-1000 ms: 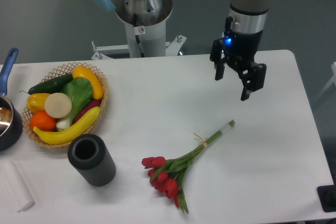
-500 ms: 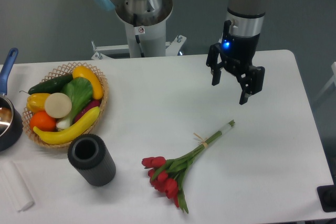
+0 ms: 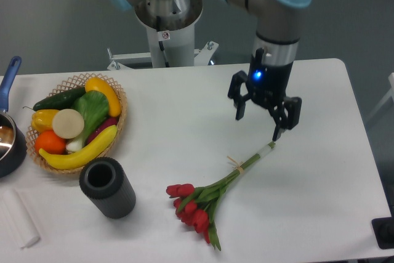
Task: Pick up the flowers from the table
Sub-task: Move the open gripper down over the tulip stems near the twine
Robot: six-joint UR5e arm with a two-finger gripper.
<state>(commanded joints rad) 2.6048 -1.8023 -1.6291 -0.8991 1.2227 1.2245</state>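
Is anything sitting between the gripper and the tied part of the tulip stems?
No. In the camera view only bare table shows between the open gripper and the string tie on the flowers.

The table [image 3: 184,121] looks smooth, white and matt, with only soft reflections. On it, the flowers [image 3: 212,194] have waxy red heads and green stems bound with pale, fibrous string. Left of them stands a dark cylinder [image 3: 108,187] with a dull, slightly rough surface. The basket [image 3: 117,93] beyond it is woven from coarse tan wicker, and the fruit inside shines like plastic. The hand [image 3: 258,118] is matt black, under a brushed metal arm joint with pale blue plastic caps.
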